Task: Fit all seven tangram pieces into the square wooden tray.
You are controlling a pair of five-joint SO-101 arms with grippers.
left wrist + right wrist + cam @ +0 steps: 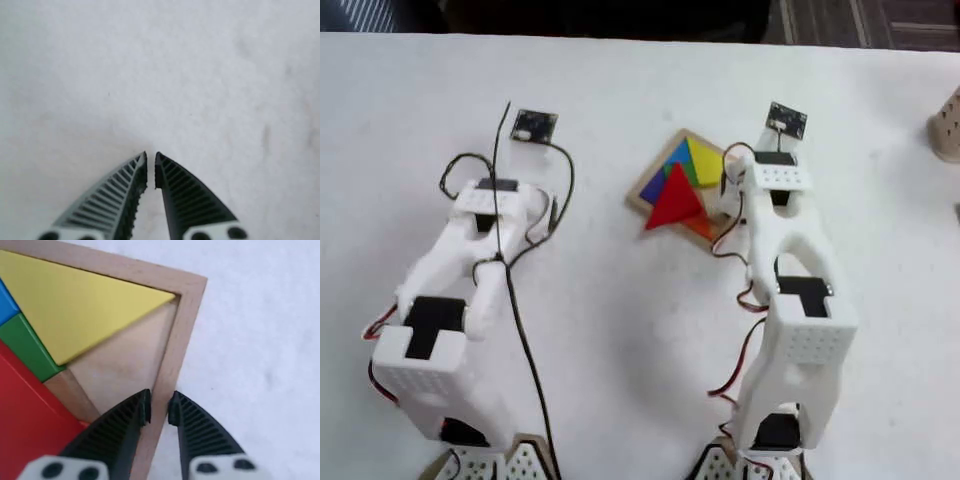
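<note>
The square wooden tray (652, 168) sits on the white tabletop (620, 330), turned like a diamond, just beside the right arm's front end. The puzzle looks mostly filled but not finished. A yellow triangle (705, 160) lies flat against the rim, with blue (675, 152), green (27, 345), purple (653, 188) and orange (700, 228) pieces also inside. The large red triangle (674, 203) seems tilted, with its base sticking out over the tray's edge rather than seated. The right wrist view shows bare wood between the yellow triangle and the rim. I count six colours and cannot find a seventh piece.

The right pincer (159, 409) is closed on the tray rim (185, 315), one finger on each side. The left pincer (151, 170) is pressed almost together, empty, above bare tabletop, well apart from the tray.

Two small circuit boards (533, 125) with black cables lie beyond the arms. The right arm hides part of the tray.
</note>
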